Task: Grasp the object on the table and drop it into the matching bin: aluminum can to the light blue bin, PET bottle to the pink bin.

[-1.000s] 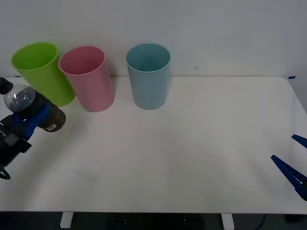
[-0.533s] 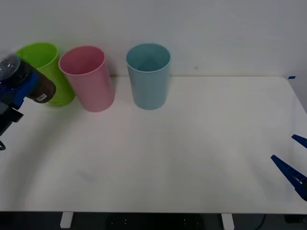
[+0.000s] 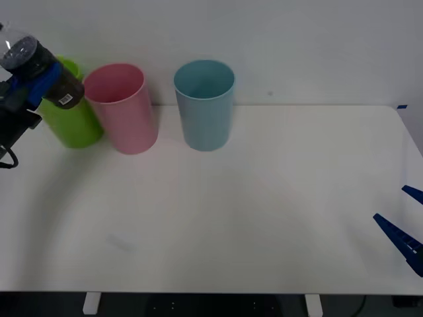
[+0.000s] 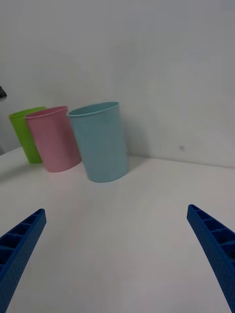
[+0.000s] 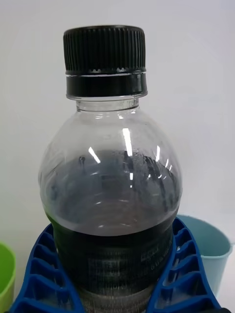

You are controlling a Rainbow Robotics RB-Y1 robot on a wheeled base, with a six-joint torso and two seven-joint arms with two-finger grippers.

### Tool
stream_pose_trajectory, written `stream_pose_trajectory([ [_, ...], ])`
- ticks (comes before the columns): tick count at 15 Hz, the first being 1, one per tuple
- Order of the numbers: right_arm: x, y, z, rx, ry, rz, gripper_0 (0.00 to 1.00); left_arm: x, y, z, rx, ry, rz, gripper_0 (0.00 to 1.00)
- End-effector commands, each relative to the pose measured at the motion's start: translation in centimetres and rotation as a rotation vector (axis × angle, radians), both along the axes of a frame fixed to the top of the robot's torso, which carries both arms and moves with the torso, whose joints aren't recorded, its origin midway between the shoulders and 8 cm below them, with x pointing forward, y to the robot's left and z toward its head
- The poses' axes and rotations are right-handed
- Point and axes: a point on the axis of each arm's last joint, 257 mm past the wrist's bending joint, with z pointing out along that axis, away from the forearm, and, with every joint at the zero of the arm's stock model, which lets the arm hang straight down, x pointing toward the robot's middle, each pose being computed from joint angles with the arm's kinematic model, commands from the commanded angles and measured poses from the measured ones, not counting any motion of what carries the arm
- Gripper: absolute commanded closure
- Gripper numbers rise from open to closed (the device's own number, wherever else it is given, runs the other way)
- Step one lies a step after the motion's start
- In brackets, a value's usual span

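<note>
Glossy clear plastic PET bottle [image 5: 115,195]

the pet bottle [image 3: 41,72] is small and clear, with a black ribbed screw cap, a dark lower body and a white label patch near its base; it is held up off the table [image 3: 264,211], tilted, in front of the top of the lime green bin, just beside the pink bin [image 3: 122,109]. the pink bin stands upright near the white table's far edge, and the light blue bin [image 3: 205,104] stands upright close beside it, both tall, tapered and open-topped
</note>
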Motion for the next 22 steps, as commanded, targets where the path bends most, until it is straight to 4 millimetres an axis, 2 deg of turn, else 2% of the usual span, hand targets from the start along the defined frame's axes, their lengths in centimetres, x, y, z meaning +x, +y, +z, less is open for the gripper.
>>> stream_pose_trajectory([
  [1, 0.0, 0.0, 0.0, 0.0, 0.0, 0.0, 0.0, 2.4, -0.4, 0.3, 0.011, 0.01, 0.017, 1.0],
  [6, 0.0, 0.0, 0.0, 0.0, 0.0, 0.0, 0.0, 7.8, -1.2, 0.3, 0.06, 0.038, 0.062, 1.0],
  [8, 0.0, 0.0, 0.0, 0.0, 0.0, 0.0, 0.0, 9.3, -1.7, 0.4, 0.075, 0.045, 0.069, 1.0],
  [13, 0.0, 0.0, 0.0, 0.0, 0.0, 0.0, 0.0, 13.1, -4.1, 0.4, 0.098, 0.082, 0.064, 1.0],
  [15, 0.0, 0.0, 0.0, 0.0, 0.0, 0.0, 0.0, 13.9, -4.5, 0.5, 0.118, 0.086, 0.069, 1.0],
  [20, 0.0, 0.0, 0.0, 0.0, 0.0, 0.0, 0.0, 14.0, -4.8, 0.3, 0.121, 0.087, 0.07, 1.0],
  [21, 0.0, 0.0, 0.0, 0.0, 0.0, 0.0, 0.0, 14.0, -4.8, 0.3, 0.124, 0.086, 0.071, 0.97],
  [22, 0.0, 0.0, 0.0, 0.0, 0.0, 0.0, 0.0, 14.0, -4.7, 0.4, 0.119, 0.084, 0.07, 0.81],
])
